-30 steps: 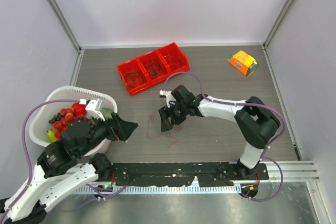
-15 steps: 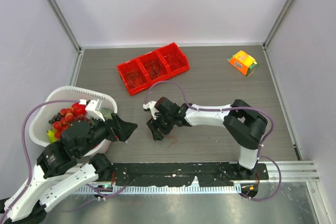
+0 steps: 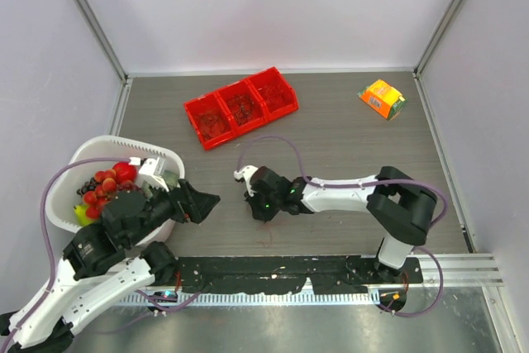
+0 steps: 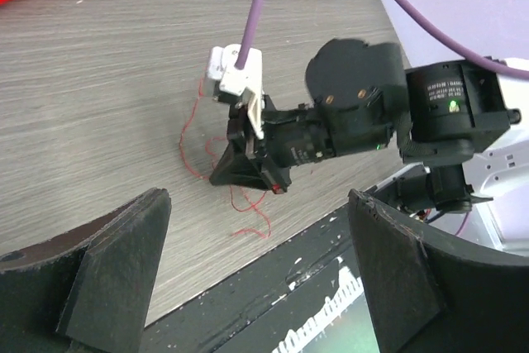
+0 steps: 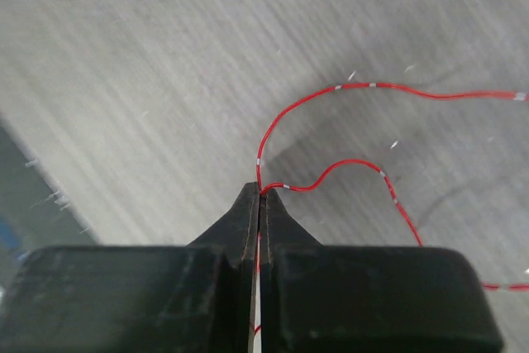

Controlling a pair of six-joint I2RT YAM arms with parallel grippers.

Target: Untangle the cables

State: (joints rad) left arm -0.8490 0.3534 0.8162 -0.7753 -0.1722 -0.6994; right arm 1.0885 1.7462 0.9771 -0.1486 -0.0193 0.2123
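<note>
grasp step judged in hand: red cable (image 5: 364, 163) on the table (image 5: 124, 55) by its near edge is pinched in the closed right gripper (image 5: 259, 200), left gripper (image 3: 202, 202) wide and empty; a slow lift is called for.

red bin (image 3: 225, 112) behind, basket (image 3: 91, 148) left, orange box (image 3: 382, 98) far right

Table (image 3: 347, 146): grey wood-grain top, walled in by pale panels on three sides.
Red bin (image 3: 248, 126): three compartments in a row, lying aslant at 11 o'clock from the table's middle.
Orange packet (image 3: 382, 98): small, with green edging, at 2 o'clock near the right wall.
White basket (image 3: 107, 140): at 9 o'clock by the left wall.
Fruit (image 3: 107, 181): red pieces, dark grapes and something yellow-green, heaped inside the basket.
</note>
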